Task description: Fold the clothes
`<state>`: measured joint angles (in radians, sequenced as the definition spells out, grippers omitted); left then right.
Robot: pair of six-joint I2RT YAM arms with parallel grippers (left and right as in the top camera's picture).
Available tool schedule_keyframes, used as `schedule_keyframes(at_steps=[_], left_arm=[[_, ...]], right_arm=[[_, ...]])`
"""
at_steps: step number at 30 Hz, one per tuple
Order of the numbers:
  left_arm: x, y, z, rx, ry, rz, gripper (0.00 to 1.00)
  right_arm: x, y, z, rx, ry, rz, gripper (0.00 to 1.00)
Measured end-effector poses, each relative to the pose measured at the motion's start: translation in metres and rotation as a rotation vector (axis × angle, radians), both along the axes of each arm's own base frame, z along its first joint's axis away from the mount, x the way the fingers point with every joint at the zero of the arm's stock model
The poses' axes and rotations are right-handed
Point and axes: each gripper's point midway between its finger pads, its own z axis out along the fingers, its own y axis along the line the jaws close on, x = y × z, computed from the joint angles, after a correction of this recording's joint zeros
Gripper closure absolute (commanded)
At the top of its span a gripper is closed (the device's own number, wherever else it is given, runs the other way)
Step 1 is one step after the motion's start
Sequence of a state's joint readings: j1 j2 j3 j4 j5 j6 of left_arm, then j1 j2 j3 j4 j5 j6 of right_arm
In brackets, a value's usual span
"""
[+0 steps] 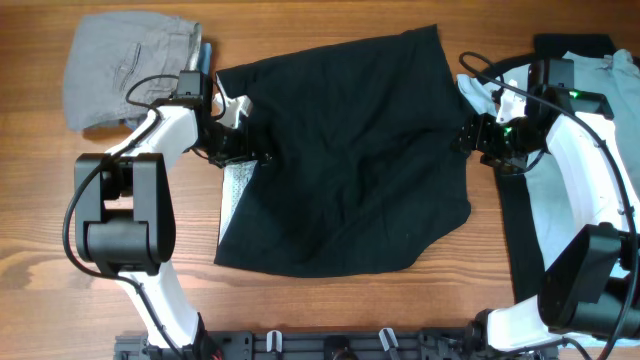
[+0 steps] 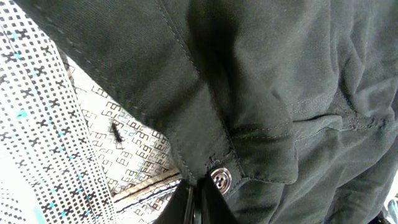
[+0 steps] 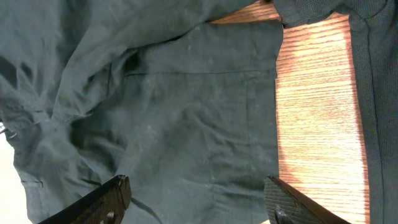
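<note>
A large black garment (image 1: 350,160) lies spread across the middle of the table, with its whitish patterned lining (image 1: 235,190) turned out along the left edge. My left gripper (image 1: 243,148) is shut on the garment's waistband there. In the left wrist view the fingertips (image 2: 186,205) pinch the band just below a metal button (image 2: 219,178), beside the lining (image 2: 62,124). My right gripper (image 1: 470,135) hovers open over the garment's right edge. Its fingers (image 3: 115,193) straddle black cloth (image 3: 174,112) with nothing held. Grey trousers (image 1: 125,70) lie at the back left. A light-blue T-shirt (image 1: 555,200) lies under the right arm.
Bare wooden table (image 3: 317,112) shows just beyond the garment's right edge. A dark cloth (image 1: 572,45) sits at the back right and a black strip (image 1: 520,240) runs along the T-shirt's left side. A rail (image 1: 330,345) lines the front edge.
</note>
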<state>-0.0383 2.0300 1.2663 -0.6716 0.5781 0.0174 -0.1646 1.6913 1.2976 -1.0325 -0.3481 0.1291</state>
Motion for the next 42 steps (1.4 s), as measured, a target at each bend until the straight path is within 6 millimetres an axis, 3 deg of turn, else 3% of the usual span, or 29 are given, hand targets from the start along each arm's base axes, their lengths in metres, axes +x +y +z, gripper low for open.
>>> schedule_keyframes(at_steps=[6, 10, 12, 15, 18, 21, 23, 25, 26, 27, 29, 30, 31, 32, 33, 34, 36, 38, 40, 41, 42], left_arm=[[-0.009, 0.007, 0.005, -0.004, 0.044, 0.021, 0.96], [0.002, 0.042, 0.056, 0.031, -0.067, 0.106, 0.96], [0.004, 0.063, 0.07, 0.091, -0.096, 0.165, 0.96], [0.004, 0.09, 0.073, 0.16, -0.097, 0.234, 0.96], [0.003, 0.098, 0.069, 0.208, -0.082, 0.254, 0.96], [-0.001, 0.105, 0.066, 0.255, -0.061, 0.277, 0.96], [-0.001, 0.107, 0.065, 0.262, -0.059, 0.28, 0.94], [-0.001, 0.108, 0.065, 0.269, -0.058, 0.284, 0.71], [-0.001, 0.109, 0.065, 0.272, -0.055, 0.292, 0.64], [-0.001, 0.109, 0.064, 0.277, -0.054, 0.294, 0.6], [-0.002, 0.11, 0.064, 0.282, -0.049, 0.298, 0.63], [-0.004, 0.111, 0.063, 0.285, -0.043, 0.296, 0.67], [-0.004, 0.111, 0.063, 0.285, -0.04, 0.297, 0.72], [-0.006, 0.11, 0.063, 0.286, -0.032, 0.296, 0.77], [-0.008, 0.109, 0.062, 0.286, -0.026, 0.293, 0.79], [-0.008, 0.108, 0.062, 0.287, -0.023, 0.289, 0.79], [-0.009, 0.103, 0.062, 0.288, -0.023, 0.274, 0.79], [-0.009, 0.094, 0.062, 0.288, -0.026, 0.25, 0.78], [-0.009, 0.084, 0.062, 0.288, -0.034, 0.223, 0.75], [-0.008, 0.08, 0.062, 0.287, -0.041, 0.213, 0.74], [-0.007, 0.076, 0.063, 0.286, -0.049, 0.204, 0.71]], right_arm=[[0.0, 0.0, 0.0, 0.0, 0.0, 0.0, 0.27], [0.0, 0.0, 0.0, 0.0, 0.0, 0.0, 0.27], [0.0, 0.0, 0.0, 0.0, 0.0, 0.0, 0.27], [0.0, 0.0, 0.0, 0.0, -0.001, 0.0, 0.26], [-0.001, 0.0, 0.0, 0.001, 0.005, -0.001, 0.26], [-0.014, 0.002, -0.007, 0.01, 0.059, -0.006, 0.27], [-0.026, 0.004, -0.02, 0.019, 0.103, -0.018, 0.34], [-0.047, 0.009, -0.038, 0.035, 0.175, -0.031, 0.34], [-0.059, 0.013, -0.047, 0.044, 0.215, -0.027, 0.29], [-0.071, 0.018, -0.055, 0.052, 0.253, -0.02, 0.24], [-0.091, 0.028, -0.067, 0.066, 0.312, -0.007, 0.22], [-0.099, 0.033, -0.072, 0.077, 0.333, 0.001, 0.29], [-0.102, 0.039, -0.079, 0.096, 0.328, 0.015, 0.43], [-0.107, 0.046, -0.085, 0.115, 0.33, 0.022, 0.71], [-0.11, 0.054, -0.09, 0.136, 0.324, 0.036, 0.85], [-0.112, 0.06, -0.093, 0.148, 0.323, 0.046, 0.92], [-0.106, 0.07, -0.092, 0.192, 0.292, 0.054, 0.96], [-0.095, 0.077, -0.085, 0.24, 0.256, 0.054, 0.93], [-0.063, 0.087, -0.067, 0.306, 0.14, 0.072, 0.65], [-0.04, 0.091, -0.056, 0.341, 0.047, 0.087, 0.42], [-0.012, 0.097, -0.039, 0.38, -0.077, 0.115, 0.26]])
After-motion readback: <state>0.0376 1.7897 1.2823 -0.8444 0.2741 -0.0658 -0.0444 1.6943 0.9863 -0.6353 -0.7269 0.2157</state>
